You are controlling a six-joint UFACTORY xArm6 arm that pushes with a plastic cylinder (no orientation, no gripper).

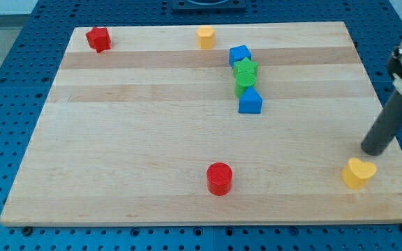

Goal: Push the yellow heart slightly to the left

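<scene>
The yellow heart [359,172] lies near the board's bottom right corner. My tip [373,150] rests on the board just above the heart and slightly to its right, a small gap apart from it. The dark rod rises from there toward the view's upper right.
A red cylinder [220,178] sits at the bottom centre. A red star [98,39] is at the top left and a yellow block [205,36] at the top centre. A column at upper centre right holds a blue block [240,55], a green star [245,70], a green block [243,86] and a blue block [250,102]. The wooden board [117,139] lies on a blue pegboard.
</scene>
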